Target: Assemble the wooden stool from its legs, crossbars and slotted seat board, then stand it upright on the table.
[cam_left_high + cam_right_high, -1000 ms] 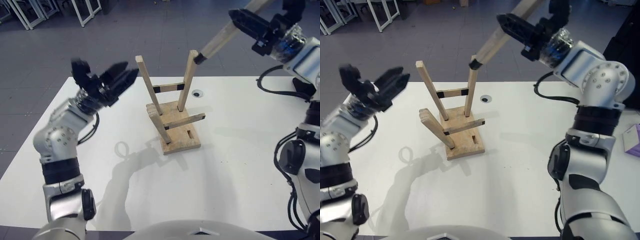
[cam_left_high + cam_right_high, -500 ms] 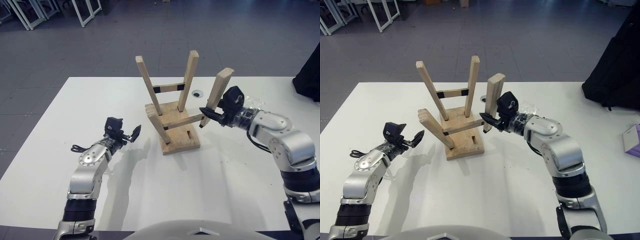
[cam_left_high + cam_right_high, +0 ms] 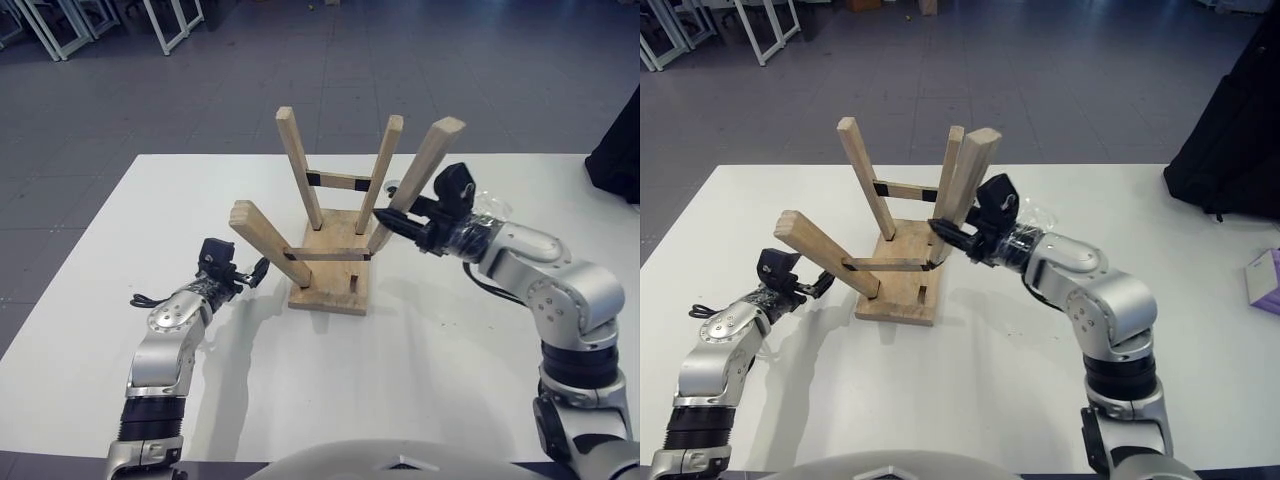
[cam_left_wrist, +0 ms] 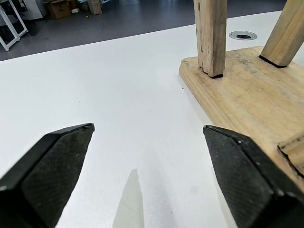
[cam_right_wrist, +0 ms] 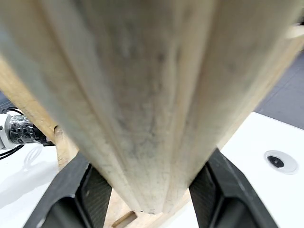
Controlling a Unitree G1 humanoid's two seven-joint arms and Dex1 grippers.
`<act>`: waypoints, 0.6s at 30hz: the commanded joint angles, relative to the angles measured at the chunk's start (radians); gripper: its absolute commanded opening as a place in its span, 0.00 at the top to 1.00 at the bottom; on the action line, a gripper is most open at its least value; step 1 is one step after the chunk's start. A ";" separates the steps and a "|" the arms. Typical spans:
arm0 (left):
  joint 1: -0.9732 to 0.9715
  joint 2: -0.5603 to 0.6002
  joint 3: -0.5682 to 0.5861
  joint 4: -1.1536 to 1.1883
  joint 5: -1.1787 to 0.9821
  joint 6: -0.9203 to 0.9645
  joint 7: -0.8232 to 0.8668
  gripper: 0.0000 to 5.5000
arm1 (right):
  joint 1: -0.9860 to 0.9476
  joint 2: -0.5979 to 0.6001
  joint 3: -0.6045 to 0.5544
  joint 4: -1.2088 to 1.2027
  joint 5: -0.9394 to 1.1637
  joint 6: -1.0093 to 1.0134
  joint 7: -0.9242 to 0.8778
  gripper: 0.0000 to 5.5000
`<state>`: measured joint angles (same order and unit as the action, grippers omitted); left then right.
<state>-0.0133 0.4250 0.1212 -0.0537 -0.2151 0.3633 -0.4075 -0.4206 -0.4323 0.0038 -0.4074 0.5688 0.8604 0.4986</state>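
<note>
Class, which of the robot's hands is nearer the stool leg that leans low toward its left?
Left. The left hand hangs open just beside that leg; the right hand is well off to its right, gripping another leg.

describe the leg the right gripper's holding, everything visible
The loose leg is a pale square-section wooden bar with visible grain. It stands tilted, top leaning toward the robot's right, lower end down by the right edge of the seat board. The right gripper is shut on it near the bottom. Whether it sits in a slot cannot be told.
</note>
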 commanded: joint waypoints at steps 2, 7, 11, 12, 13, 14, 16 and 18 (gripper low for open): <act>-0.020 0.010 -0.007 0.030 0.013 -0.013 -0.017 0.23 | 0.118 -0.112 -0.058 0.131 -0.038 -0.272 0.262 0.63; -0.012 -0.004 -0.015 0.033 0.009 -0.038 -0.026 0.23 | 0.167 -0.154 -0.028 0.310 -0.050 -0.583 0.631 0.63; -0.023 -0.017 -0.024 0.053 0.013 -0.046 -0.024 0.23 | 0.097 -0.072 0.062 0.393 -0.079 -0.712 0.734 0.63; -0.031 -0.019 -0.029 0.058 0.014 -0.047 -0.027 0.23 | 0.086 -0.051 0.076 0.407 -0.085 -0.730 0.736 0.63; -0.036 -0.019 -0.033 0.062 0.015 -0.048 -0.029 0.23 | 0.079 -0.034 0.088 0.419 -0.094 -0.743 0.732 0.63; -0.041 -0.020 -0.036 0.068 0.016 -0.051 -0.032 0.23 | 0.076 -0.022 0.098 0.431 -0.105 -0.759 0.729 0.63; -0.048 -0.021 -0.041 0.075 0.015 -0.055 -0.035 0.23 | 0.069 -0.002 0.111 0.456 -0.137 -0.793 0.712 0.63; -0.045 -0.022 -0.044 0.075 0.013 -0.057 -0.036 0.23 | 0.063 0.018 0.120 0.472 -0.157 -0.811 0.692 0.63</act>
<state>-0.0471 0.4041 0.0822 0.0147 -0.2116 0.3097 -0.4370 -0.3308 -0.4323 0.1111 0.0532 0.4335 0.0754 1.2073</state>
